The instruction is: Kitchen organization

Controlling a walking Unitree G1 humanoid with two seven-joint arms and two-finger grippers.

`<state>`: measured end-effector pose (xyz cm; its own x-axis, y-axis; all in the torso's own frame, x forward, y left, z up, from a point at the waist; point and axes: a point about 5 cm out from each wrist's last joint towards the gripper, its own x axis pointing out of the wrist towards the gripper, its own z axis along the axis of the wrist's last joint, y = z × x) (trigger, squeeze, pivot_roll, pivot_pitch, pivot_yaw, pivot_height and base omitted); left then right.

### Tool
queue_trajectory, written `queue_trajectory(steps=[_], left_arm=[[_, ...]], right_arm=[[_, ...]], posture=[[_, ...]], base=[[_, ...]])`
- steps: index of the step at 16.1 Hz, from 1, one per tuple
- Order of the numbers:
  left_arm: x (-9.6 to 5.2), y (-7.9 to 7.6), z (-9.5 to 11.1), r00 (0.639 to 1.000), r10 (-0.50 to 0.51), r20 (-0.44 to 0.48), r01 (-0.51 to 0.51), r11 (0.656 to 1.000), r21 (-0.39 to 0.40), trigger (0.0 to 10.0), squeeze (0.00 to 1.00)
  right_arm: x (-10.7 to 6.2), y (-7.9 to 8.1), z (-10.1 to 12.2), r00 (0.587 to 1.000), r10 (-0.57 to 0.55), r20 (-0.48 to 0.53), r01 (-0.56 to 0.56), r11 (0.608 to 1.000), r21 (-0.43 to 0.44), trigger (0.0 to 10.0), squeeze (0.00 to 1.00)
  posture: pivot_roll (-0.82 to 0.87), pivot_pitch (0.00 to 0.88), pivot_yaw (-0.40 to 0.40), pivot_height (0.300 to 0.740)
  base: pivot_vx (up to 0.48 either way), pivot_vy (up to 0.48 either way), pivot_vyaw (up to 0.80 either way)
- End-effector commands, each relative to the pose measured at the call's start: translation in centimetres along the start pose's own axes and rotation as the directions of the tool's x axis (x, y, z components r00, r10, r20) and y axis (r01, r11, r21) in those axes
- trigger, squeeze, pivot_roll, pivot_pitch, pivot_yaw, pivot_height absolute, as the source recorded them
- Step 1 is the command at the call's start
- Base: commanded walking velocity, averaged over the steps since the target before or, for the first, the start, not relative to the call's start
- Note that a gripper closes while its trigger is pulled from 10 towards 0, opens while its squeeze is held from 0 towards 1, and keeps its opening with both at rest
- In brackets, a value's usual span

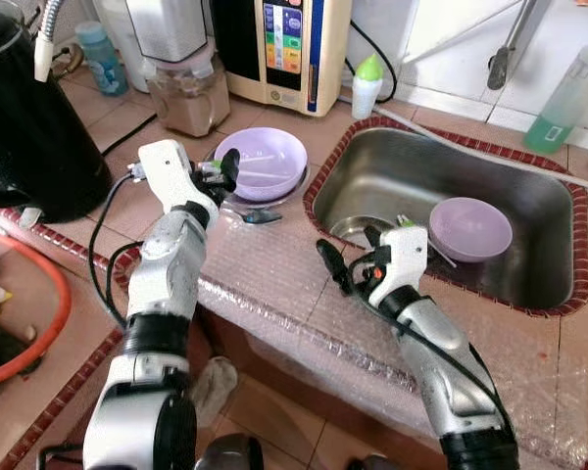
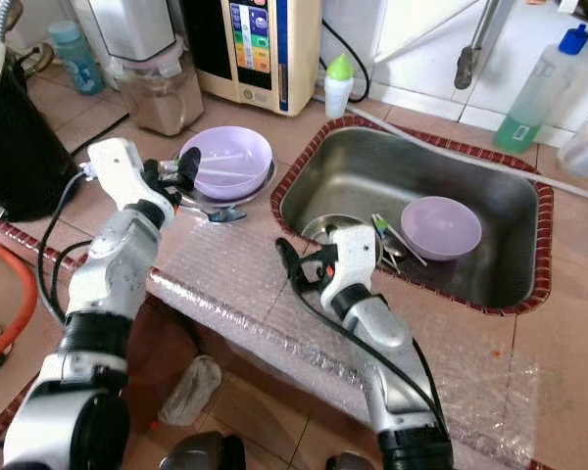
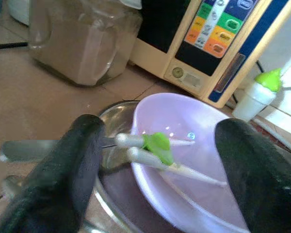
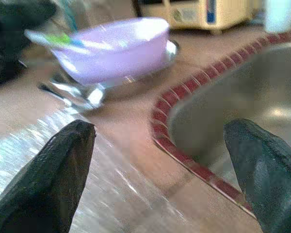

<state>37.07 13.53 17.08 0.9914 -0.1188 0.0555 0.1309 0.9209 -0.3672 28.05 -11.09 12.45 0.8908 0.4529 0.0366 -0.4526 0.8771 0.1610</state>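
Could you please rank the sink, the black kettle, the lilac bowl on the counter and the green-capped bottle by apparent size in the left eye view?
1. sink
2. black kettle, partly cut off by the frame
3. lilac bowl on the counter
4. green-capped bottle

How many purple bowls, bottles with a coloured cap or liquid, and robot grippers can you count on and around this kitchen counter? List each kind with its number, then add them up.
Purple bowls: 2, one on the counter, one in the sink
Bottles: 3, blue one, green-capped one, one with green liquid
Grippers: 2, left gripper, right gripper, both open
Total: 7
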Motion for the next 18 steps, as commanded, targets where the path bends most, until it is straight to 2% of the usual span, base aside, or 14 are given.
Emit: queue_trajectory(steps=[1, 7, 10, 13, 18], left_arm=[[0.3, 0.1, 0.3, 1.0, -0.006, 0.011, 0.007, 1.0, -0.01, 0.0, 0.0], [0.8, -0.3, -0.8, 0.999, -0.037, -0.029, 0.035, 0.997, -0.067, 0.0, 0.0], [0.8, -0.2, -1.0, 0.999, -0.038, -0.032, 0.035, 0.997, -0.065, 0.0, 0.0], [0.9, 0.0, -0.7, 0.999, -0.035, -0.02, 0.034, 0.997, -0.064, 0.0, 0.0], [1.0, 0.0, -0.5, 0.999, -0.036, -0.014, 0.035, 0.997, -0.062, 0.0, 0.0]], right_arm=[[0.1, 0.8, 0.7, 0.998, 0.052, 0.028, -0.053, 0.998, 0.029, 10.0, 0.0], [0.2, 0.9, 0.5, 0.999, 0.052, 0.012, -0.052, 0.999, 0.012, 10.0, 0.0], [0.3, 1.0, 0.5, 0.998, 0.055, 0.015, -0.056, 0.998, 0.015, 10.0, 0.0], [0.7, 1.2, 1.5, 0.995, 0.06, 0.074, -0.062, 0.998, 0.026, 10.0, 0.0], [1.0, 1.3, 1.8, 0.994, 0.067, 0.084, -0.069, 0.997, 0.025, 10.0, 0.0]], posture=[[0.0, 0.05, 0.048, 0.74], [0.0, 0.041, 0.05, 0.74], [0.0, 0.037, 0.051, 0.74], [0.01, 0.033, 0.052, 0.74], [0.01, 0.027, 0.053, 0.74]], base=[[0.0, 0.0, 0.0], [0.0, 0.0, 0.0], [0.0, 0.0, 0.0], [0.0, 0.0, 0.0], [0.0, 0.0, 0.0]])
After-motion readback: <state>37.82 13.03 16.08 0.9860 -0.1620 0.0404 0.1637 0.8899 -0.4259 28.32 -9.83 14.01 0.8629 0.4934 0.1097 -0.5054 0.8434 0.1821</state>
